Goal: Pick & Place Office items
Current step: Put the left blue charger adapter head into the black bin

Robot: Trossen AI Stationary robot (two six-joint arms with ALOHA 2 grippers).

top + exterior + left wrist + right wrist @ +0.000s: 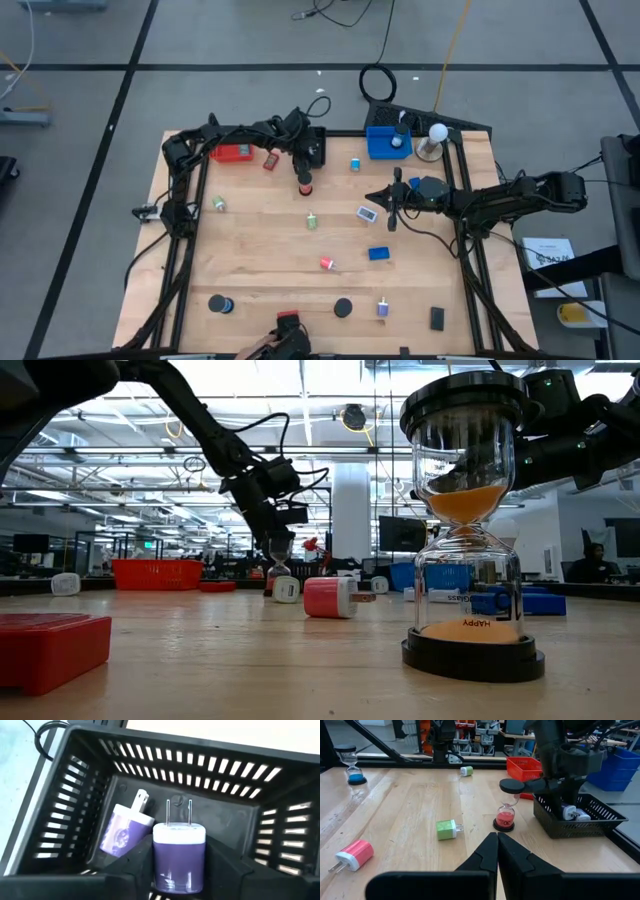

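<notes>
The left gripper (177, 870) is hanging over the black basket (315, 147) in the upper middle of the high view, its jaws grasping a purple-and-white plug charger (178, 854) by the sides, prongs pointing away from the wrist. A second purple charger (122, 827) is lying tilted on the basket floor just beside the held one. In the right wrist view the same gripper is showing at the right of the frame, reaching down into the black basket, with a red-sand hourglass (506, 807) standing on the counter (260, 245) just beside the basket.

The right gripper (497, 851) is waiting at the right side of the counter in the high view, its jaws clenched on nothing, fingertips pressed together.

The other office items are lying scattered over the counter. In the high view a green charger (313, 221) is sitting near the centre, a pink charger (327, 263) below it, a blue block (378, 254) to the lower right of centre, a small white digital display near the right gripper, and a small blue charger (355, 165) toward the upper middle. Along the lower edge are sitting a blue-sand hourglass (219, 304), a round black-topped hourglass (343, 309), a purple charger (382, 307) and a black block (437, 318). A red basket (232, 153) is standing at the upper left of the counter and a blue basket (385, 144) at the upper right, next to a white ball lamp (436, 134). In the low view an orange-sand hourglass (470, 525) is standing large at the right of the frame.
</notes>
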